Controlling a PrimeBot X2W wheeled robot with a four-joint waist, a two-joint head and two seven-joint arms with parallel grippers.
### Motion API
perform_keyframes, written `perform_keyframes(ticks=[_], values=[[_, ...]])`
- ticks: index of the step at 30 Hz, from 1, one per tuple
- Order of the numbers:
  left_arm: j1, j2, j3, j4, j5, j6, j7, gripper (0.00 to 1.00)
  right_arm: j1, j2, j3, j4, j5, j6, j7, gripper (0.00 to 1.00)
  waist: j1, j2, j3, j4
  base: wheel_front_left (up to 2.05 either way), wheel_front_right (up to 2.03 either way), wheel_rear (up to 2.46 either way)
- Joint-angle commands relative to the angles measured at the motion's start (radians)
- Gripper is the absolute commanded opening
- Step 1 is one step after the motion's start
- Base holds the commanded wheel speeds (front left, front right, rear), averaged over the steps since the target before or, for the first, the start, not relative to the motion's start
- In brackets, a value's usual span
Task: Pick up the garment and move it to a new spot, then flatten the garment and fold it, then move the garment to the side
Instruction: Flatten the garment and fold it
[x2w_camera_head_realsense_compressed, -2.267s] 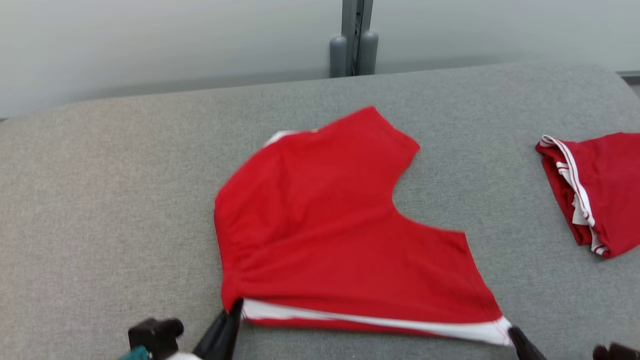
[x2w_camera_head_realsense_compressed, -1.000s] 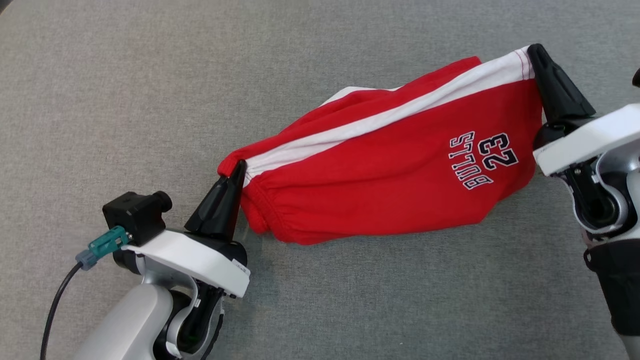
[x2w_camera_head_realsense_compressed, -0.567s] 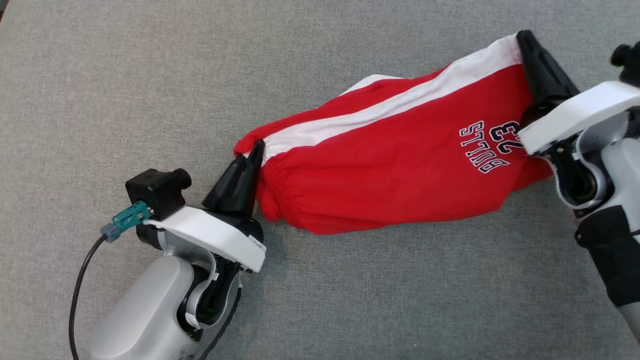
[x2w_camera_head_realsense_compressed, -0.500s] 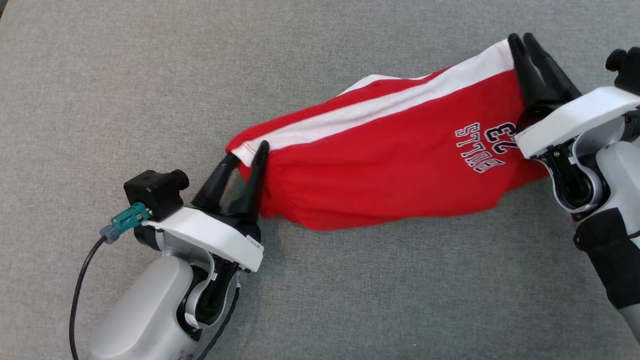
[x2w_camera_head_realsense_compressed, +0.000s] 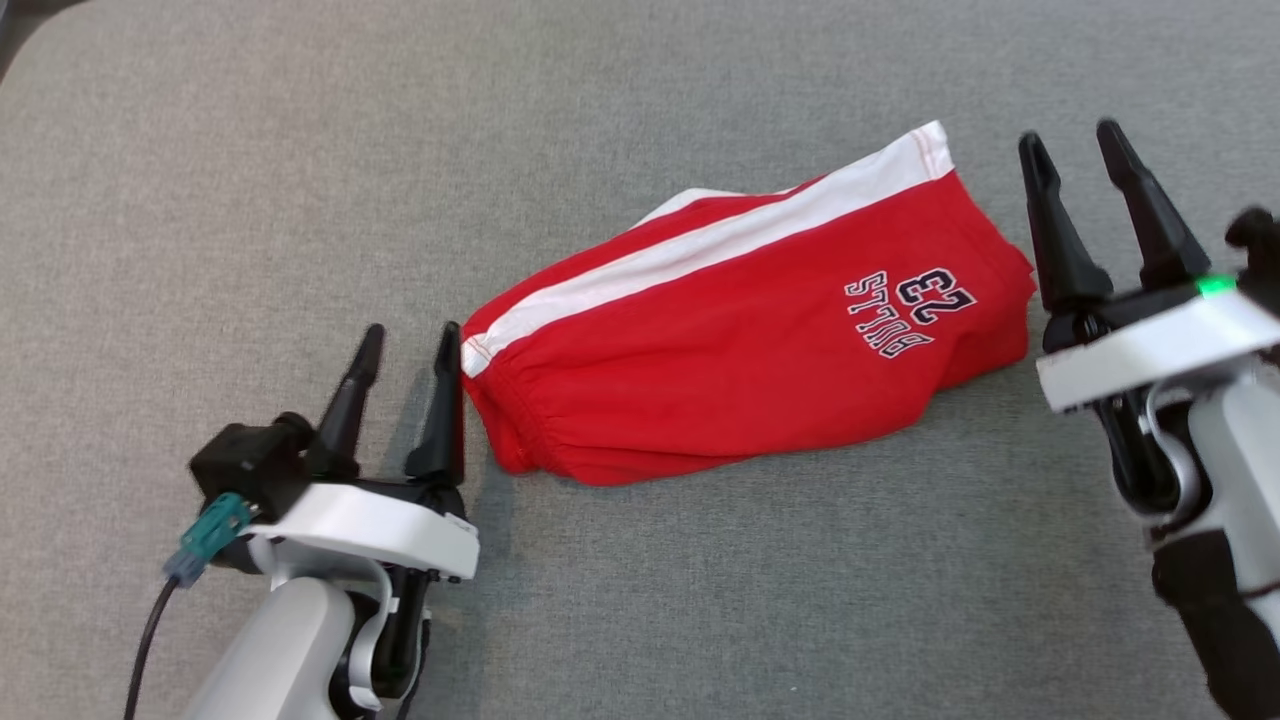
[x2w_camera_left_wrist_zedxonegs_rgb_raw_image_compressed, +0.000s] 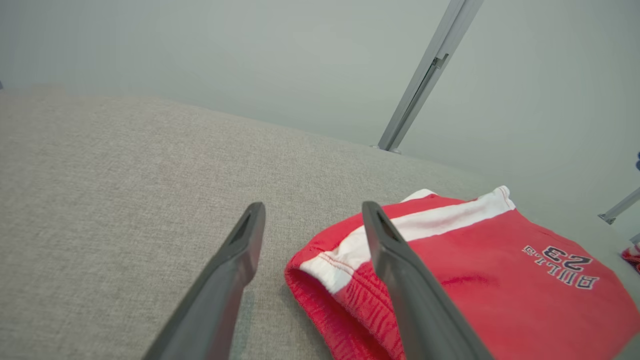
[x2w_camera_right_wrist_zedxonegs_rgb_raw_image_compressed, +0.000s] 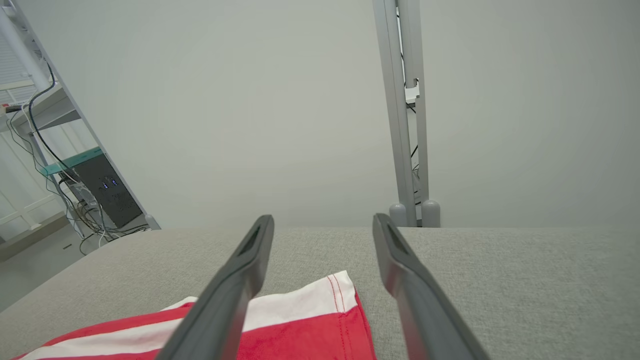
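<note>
left gripper (x2w_camera_head_realsense_compressed: 413, 330): fingers spread, empty, pointing up the head view, inner finger just beside the garment's (x2w_camera_head_realsense_compressed: 740, 340) gathered waistband end | right gripper (x2w_camera_head_realsense_compressed: 1068, 134): fingers spread, empty, near the hem end (green light on its wrist) | garment: red shorts lying slantwise on the grey padded surface (x2w_camera_head_realsense_compressed: 250, 180), between both grippers

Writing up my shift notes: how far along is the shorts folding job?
Done: the red shorts lie folded on the grey cushion. In hand: nothing; the left gripper and right gripper stand open beside their ends. Left: apparently moving them to the side.
</note>
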Motion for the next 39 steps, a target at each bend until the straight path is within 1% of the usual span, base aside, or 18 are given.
perform_keyframes(ticks=[1, 4, 5, 8, 10, 13, 14, 17, 26, 34, 39], values=[[0.026, -0.004, 0.043, -0.028, 0.041, 0.011, -0.006, 1.0, 0.053, 0.016, -0.043, -0.045, -0.043, 0.0, -0.004, 1.0, 0.0, 0.0, -0.025, -0.013, 0.0, 0.0, 0.0], [0.063, -0.02, 0.102, -0.07, 0.106, 0.017, -0.005, 1.0, 0.145, 0.042, -0.108, -0.113, -0.119, 0.0, -0.004, 1.0, 0.0, 0.0, -0.048, -0.022, 0.0, 0.0, 0.0], [0.063, -0.02, 0.102, -0.07, 0.106, 0.017, -0.005, 1.0, 0.145, 0.042, -0.108, -0.113, -0.119, 0.0, -0.004, 1.0, 0.0, 0.0, -0.048, -0.022, 0.0, 0.0, 0.0], [0.093, -0.032, 0.158, -0.102, 0.17, 0.016, -0.005, 1.0, 0.218, 0.059, -0.154, -0.167, -0.171, 0.0, -0.004, 1.0, 0.0, 0.0, -0.069, -0.032, 0.0, 0.0, 0.0], [0.112, -0.043, 0.184, -0.121, 0.208, 0.008, -0.005, 1.0, 0.265, 0.066, -0.179, -0.194, -0.194, 0.0, -0.004, 1.0, 0.0, 0.0, -0.083, -0.037, 0.0, 0.0, 0.0], [0.138, -0.048, 0.211, -0.126, 0.255, 0.0, -0.005, 1.0, 0.333, 0.08, -0.206, -0.221, -0.219, 0.0, -0.004, 1.0, 0.0, 0.0, -0.102, -0.044, 0.0, 0.0, 0.0], [0.155, -0.049, 0.219, -0.119, 0.281, -0.008, -0.005, 1.0, 0.368, 0.09, -0.216, -0.237, -0.231, 0.0, -0.004, 1.0, 0.0, 0.0, -0.111, -0.047, 0.0, 0.0, 0.0], [0.181, -0.053, 0.224, -0.099, 0.299, -0.016, -0.005, 1.0, 0.412, 0.106, -0.219, -0.247, -0.245, 0.0, -0.004, 1.0, 0.0, 0.0, -0.123, -0.055, 0.0, 0.0, 0.0], [0.195, -0.066, 0.225, -0.062, 0.326, -0.027, -0.006, 1.0, 0.444, 0.119, -0.226, -0.248, -0.257, 0.0, -0.004, 1.0, 0.0, 0.0, -0.13, -0.055, 0.0, 0.0, 0.0], [0.182, -0.073, 0.233, -0.055, 0.339, -0.038, -0.006, 1.0, 0.429, 0.114, -0.227, -0.235, -0.256, 0.0, -0.004, 1.0, 0.0, 0.0, -0.126, -0.047, 0.0, 0.0, 0.0], [0.163, -0.079, 0.233, -0.054, 0.345, -0.048, -0.006, 1.0, 0.405, 0.108, -0.233, -0.214, -0.258, 0.0, -0.004, 1.0, 0.0, 0.0, -0.113, -0.03, 0.0, 0.0, 0.0]])
